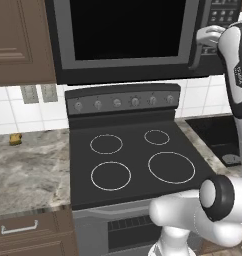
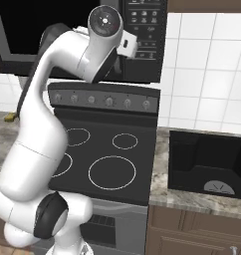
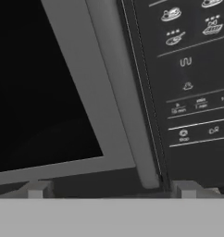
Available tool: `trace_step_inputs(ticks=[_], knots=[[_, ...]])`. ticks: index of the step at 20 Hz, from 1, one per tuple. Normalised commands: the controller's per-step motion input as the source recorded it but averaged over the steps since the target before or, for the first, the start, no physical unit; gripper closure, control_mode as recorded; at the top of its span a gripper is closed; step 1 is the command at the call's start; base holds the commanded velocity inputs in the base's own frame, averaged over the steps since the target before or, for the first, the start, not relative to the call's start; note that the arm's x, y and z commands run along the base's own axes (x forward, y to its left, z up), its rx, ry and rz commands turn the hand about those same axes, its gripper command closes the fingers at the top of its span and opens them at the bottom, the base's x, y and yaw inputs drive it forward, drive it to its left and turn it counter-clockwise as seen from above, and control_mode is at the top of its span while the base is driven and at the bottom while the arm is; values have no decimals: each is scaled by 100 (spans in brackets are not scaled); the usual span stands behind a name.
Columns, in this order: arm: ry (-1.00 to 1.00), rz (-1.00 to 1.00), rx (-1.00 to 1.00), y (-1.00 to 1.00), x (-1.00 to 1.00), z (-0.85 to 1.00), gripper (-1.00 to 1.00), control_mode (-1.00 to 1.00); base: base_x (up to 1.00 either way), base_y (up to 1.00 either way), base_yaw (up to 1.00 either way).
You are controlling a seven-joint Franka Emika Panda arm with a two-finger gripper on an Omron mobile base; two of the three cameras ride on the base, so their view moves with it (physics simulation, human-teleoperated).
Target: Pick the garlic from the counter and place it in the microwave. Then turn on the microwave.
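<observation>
The microwave (image 1: 128, 35) hangs above the black stovetop (image 1: 135, 160), door shut, grey frame and bar handle (image 3: 125, 92) running beside the button panel (image 3: 192, 83). The counter (image 1: 28, 170) lies open to the left. The gripper (image 3: 111, 189), jaws spread wide and empty, sits close to the handle's lower end. I cannot tell where the garlic is.

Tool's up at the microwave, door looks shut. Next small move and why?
Probably ease the open tool forward and close around the handle to pull the door open. The hand view has the grey bar dead ahead between the fingertips, the microwave door is shut, and the tool holds nothing.
</observation>
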Motion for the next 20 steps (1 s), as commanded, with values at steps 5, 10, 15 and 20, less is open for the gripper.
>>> trace_step_inputs(ticks=[5,10,15,20], knots=[[0,1,0,-6,38,0,-100,-100,0,0,0],[0,3,0,-8,39,0,-100,-100,0,0,0],[0,3,0,-8,36,0,-100,-100,0,0,0],[1,2,0,-9,38,0,-100,-100,0,0,0]])
